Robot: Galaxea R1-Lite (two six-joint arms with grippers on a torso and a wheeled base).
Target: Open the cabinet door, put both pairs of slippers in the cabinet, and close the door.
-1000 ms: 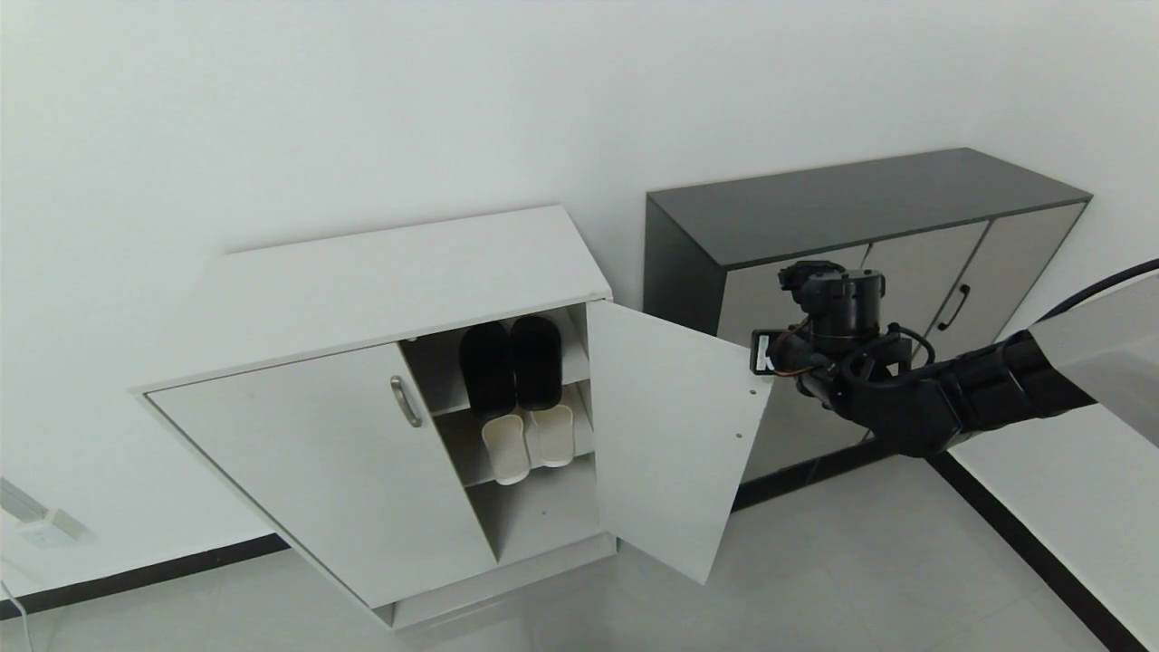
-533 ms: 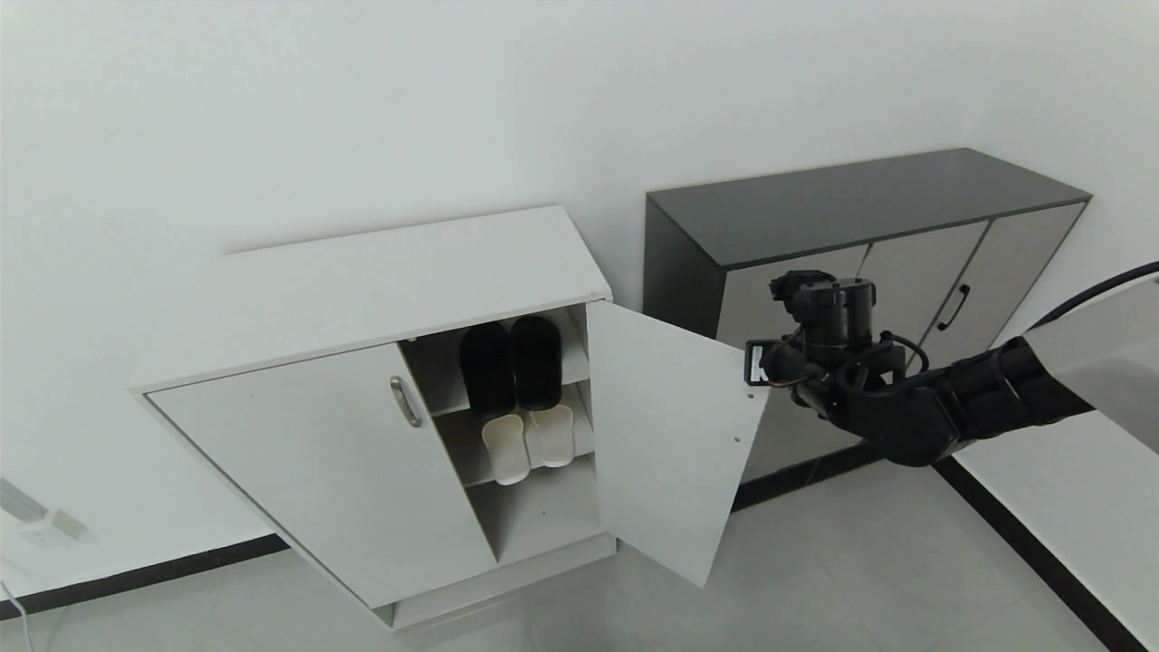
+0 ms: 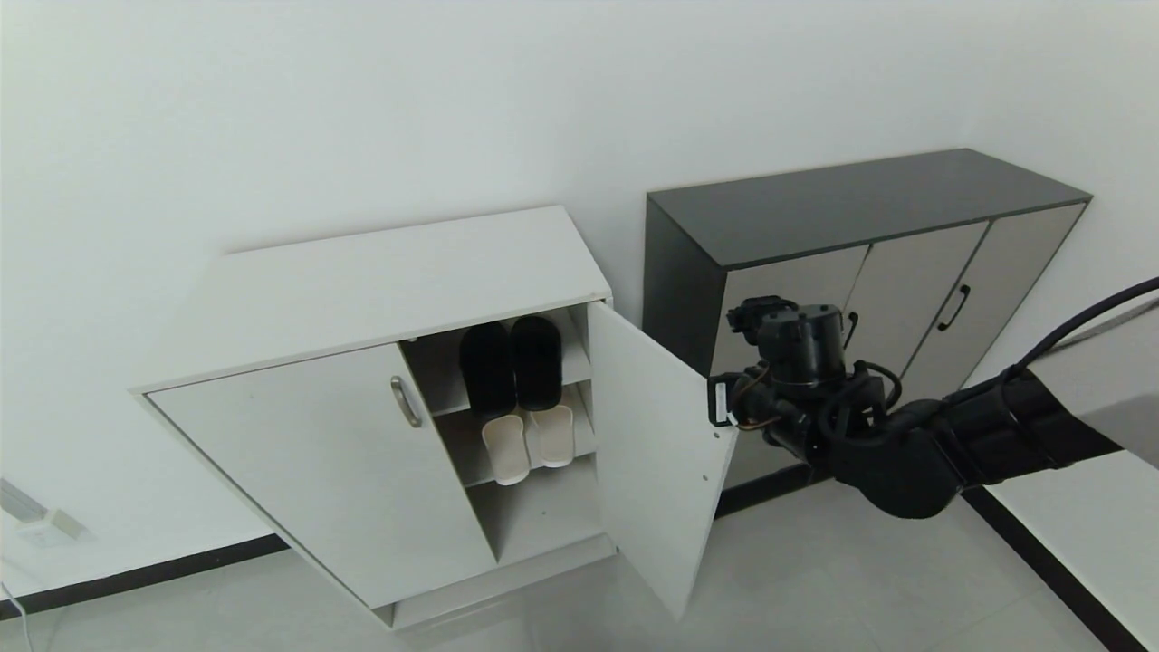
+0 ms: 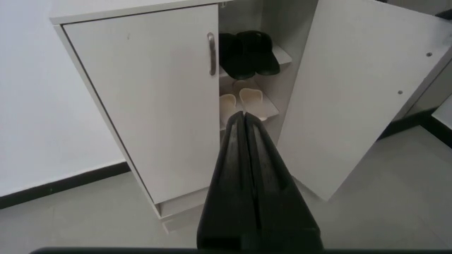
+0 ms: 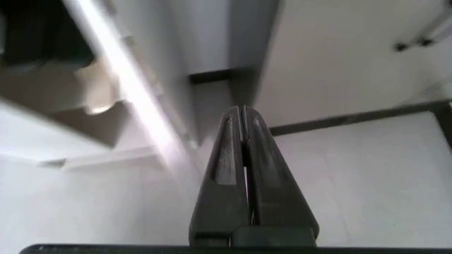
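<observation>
Slippers are already stowed, judging by the head view. One black pair point(image 3: 512, 362) lies on the upper shelf of the white cabinet point(image 3: 389, 272) and one white pair point(image 3: 530, 439) on the shelf below, making four slippers in two pairs. Of the cabinet's two doors, the left door point(image 3: 308, 453) is shut and the right door point(image 3: 656, 453) stands ajar. The right gripper point(image 3: 724, 405) sits at that door's outer face near the free edge, so closing looks like the step in hand. The next move calls for a steady push along the hinge arc until the door sits flush.

From the left wrist, the left gripper point(image 4: 244, 120) hangs before the opening, its jaws pressed together and holding nothing.

From the right wrist, the right gripper's jaws are likewise pressed together, empty, near the door's pale edge.
</observation>
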